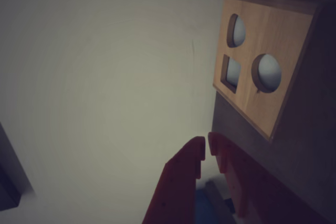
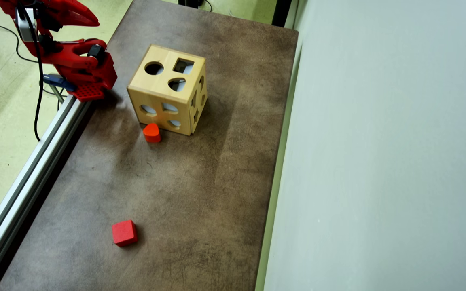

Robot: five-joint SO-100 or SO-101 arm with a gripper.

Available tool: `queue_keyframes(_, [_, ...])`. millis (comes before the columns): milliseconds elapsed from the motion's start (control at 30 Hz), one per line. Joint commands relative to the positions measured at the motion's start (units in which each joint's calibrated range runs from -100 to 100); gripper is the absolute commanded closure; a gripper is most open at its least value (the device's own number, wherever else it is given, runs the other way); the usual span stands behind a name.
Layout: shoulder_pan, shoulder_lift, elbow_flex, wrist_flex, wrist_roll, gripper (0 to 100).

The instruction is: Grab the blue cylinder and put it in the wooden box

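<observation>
My gripper (image 1: 206, 148) sits closed and empty; wooden box (image 2: 167, 95) lies right in the wrist view, blue cylinder nowhere visible.

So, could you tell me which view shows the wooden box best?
The overhead view: the whole wooden box stands on the table, showing its top and two sides, with the heart block at its base. The wrist view shows only one tilted face with three cut-outs, beyond the gripper.
</observation>
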Motion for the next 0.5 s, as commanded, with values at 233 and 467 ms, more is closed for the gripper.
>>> queue_keyframes(233, [-0.13, 0.01, 0.4, 0.49, -0.15, 98])
queue_keyframes(467, [-0.13, 0.01, 0.4, 0.49, 0.1, 98])
